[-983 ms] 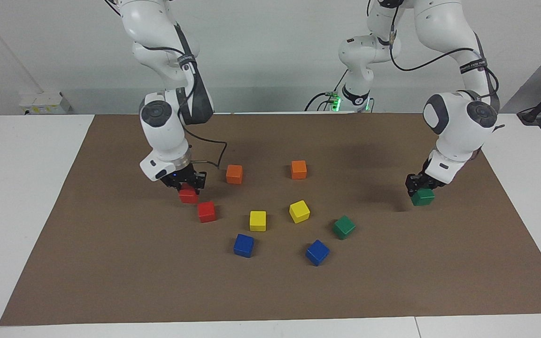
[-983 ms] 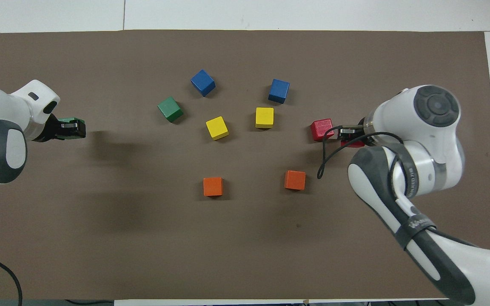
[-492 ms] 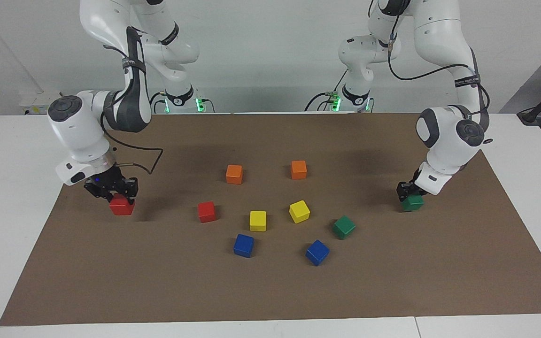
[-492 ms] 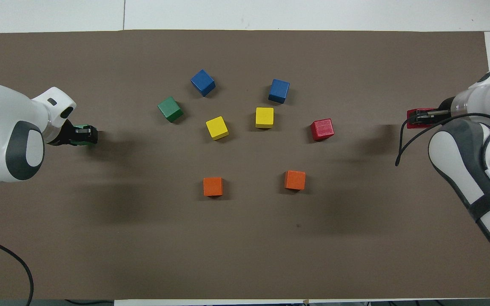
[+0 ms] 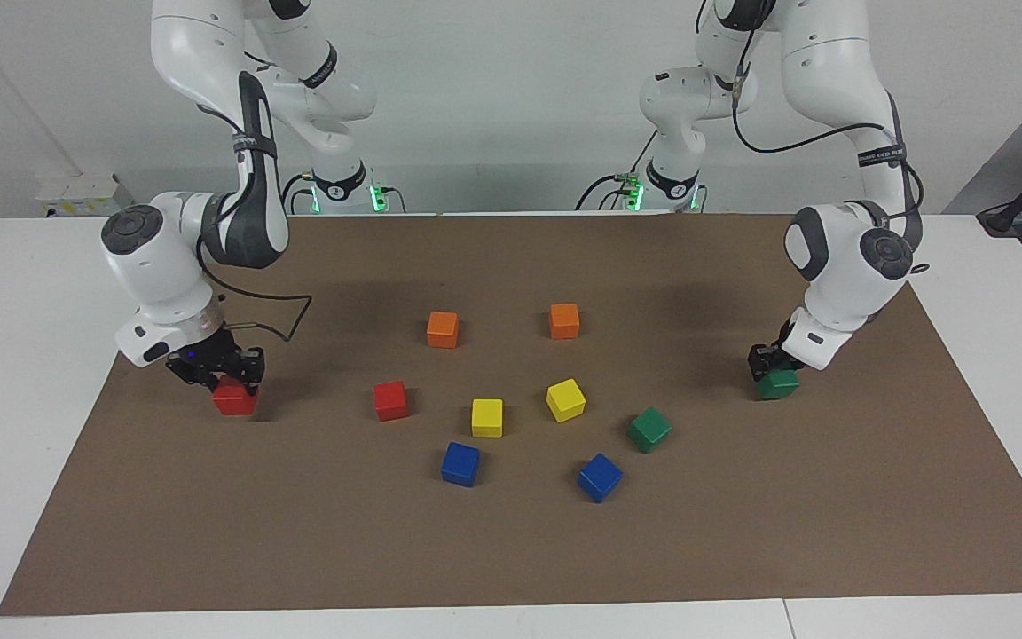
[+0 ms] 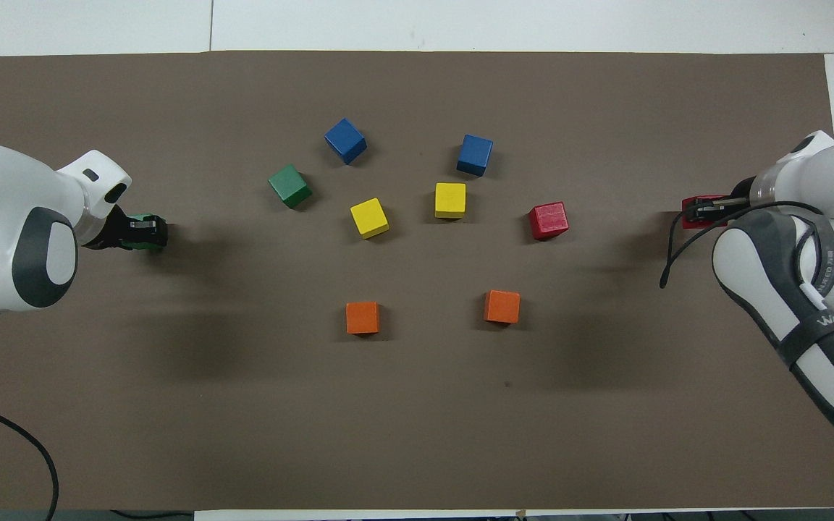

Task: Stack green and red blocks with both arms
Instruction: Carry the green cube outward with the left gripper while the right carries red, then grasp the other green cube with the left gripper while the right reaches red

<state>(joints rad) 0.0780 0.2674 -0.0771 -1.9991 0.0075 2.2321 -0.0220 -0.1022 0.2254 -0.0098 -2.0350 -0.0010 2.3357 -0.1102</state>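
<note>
My right gripper (image 5: 229, 382) is shut on a red block (image 5: 236, 404), low over the brown mat (image 5: 511, 550) at the right arm's end of the table. From above, that gripper (image 6: 703, 211) covers most of its red block (image 6: 693, 221). My left gripper (image 5: 774, 370) is shut on a green block (image 5: 779, 385), low over the mat at the left arm's end, and also shows from above (image 6: 139, 231). Whether either held block touches the mat I cannot tell. A second red block (image 5: 390, 400) (image 6: 549, 220) and a second green block (image 5: 649, 429) (image 6: 289, 185) lie loose mid-mat.
Between the loose red and green blocks lie two yellow cubes (image 5: 487, 417) (image 5: 566, 399). Two blue cubes (image 5: 460, 464) (image 5: 600, 477) lie farther from the robots, two orange cubes (image 5: 443, 329) (image 5: 564, 320) nearer. A black cable (image 6: 4, 441) crosses the mat's corner by the left arm.
My right gripper carried its red block from beside the loose red block out to the right arm's end of the mat. My left gripper dropped lower with the green block.
</note>
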